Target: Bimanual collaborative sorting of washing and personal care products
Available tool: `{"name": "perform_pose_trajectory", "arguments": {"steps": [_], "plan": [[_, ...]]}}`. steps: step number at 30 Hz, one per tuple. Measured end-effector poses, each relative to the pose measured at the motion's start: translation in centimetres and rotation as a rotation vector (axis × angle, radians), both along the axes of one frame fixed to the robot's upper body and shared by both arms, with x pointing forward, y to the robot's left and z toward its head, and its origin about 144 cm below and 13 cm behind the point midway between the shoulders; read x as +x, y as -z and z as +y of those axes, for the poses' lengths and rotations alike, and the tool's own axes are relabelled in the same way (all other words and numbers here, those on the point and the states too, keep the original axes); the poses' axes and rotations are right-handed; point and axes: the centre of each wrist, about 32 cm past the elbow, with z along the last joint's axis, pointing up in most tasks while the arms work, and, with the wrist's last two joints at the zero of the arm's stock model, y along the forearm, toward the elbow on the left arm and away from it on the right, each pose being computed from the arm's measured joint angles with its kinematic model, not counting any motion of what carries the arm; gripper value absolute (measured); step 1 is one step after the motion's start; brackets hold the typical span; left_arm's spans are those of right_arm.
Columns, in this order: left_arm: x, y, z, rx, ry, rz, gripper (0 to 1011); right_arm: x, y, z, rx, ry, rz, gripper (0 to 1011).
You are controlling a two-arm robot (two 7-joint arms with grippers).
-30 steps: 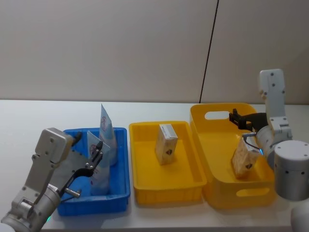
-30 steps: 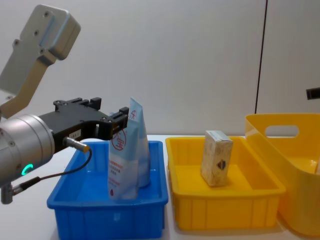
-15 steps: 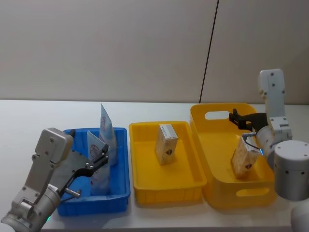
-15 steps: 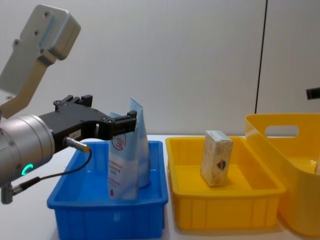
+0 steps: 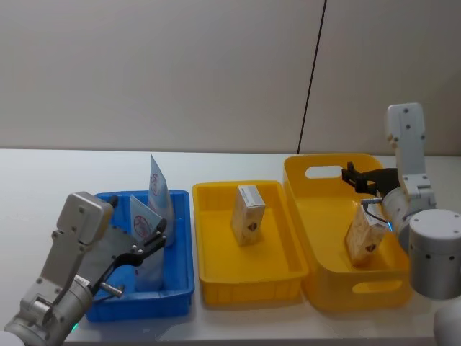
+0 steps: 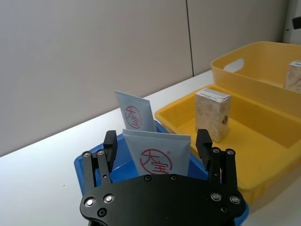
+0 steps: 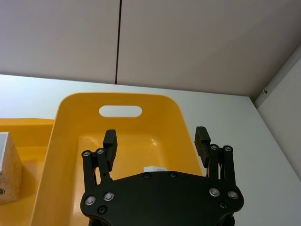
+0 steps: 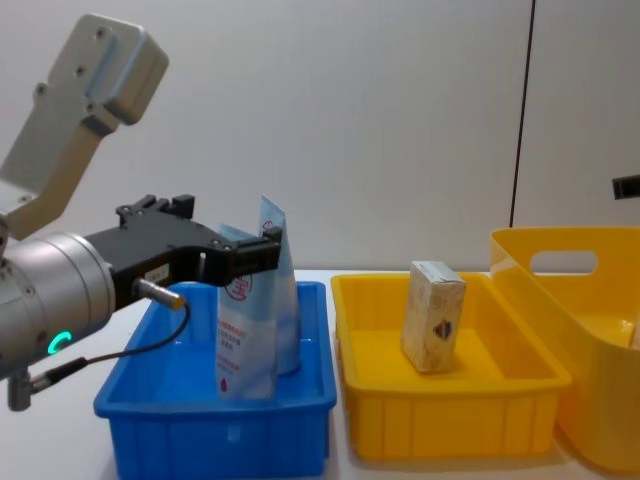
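Two light-blue pouches with red circle logos stand in the blue bin (image 5: 144, 306): a near pouch (image 5: 144, 249) (image 8: 243, 350) (image 6: 157, 157) and a far pouch (image 5: 158, 191) (image 6: 134, 113). My left gripper (image 5: 160, 234) (image 6: 156, 142) (image 8: 266, 250) is open, one finger on each side of the near pouch's top. One beige carton (image 5: 248, 215) (image 8: 433, 315) stands in the middle yellow tray (image 5: 252, 288). Another carton (image 5: 364, 241) leans in the right yellow basket (image 5: 346, 295). My right gripper (image 5: 356, 178) (image 7: 156, 140) hangs open over the far part of that basket.
The three containers stand side by side on a white table (image 5: 57, 173), with a plain wall behind. The basket (image 7: 70, 155) has tall walls and a handle slot (image 7: 120, 111). Bare table lies to the left of the blue bin and behind it.
My left gripper has opened fully, with its fingers still on either side of the near pouch's top. The right arm, pouches and cartons have not moved.
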Motion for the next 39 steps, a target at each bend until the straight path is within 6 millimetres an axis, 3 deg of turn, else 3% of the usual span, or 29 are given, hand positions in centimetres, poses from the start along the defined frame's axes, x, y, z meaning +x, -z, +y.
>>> {"name": "perform_pose_trajectory", "arguments": {"steps": [18,39], "plan": [[-0.1,0.9,0.0,0.028,0.065,0.076,1001,0.0,0.0,0.0,0.0,0.0,0.0,1004],[-0.2,2.7,-0.4,0.075,0.01,0.122,1001,0.0,0.0,0.0,0.0,0.0,0.0,1003]]}}
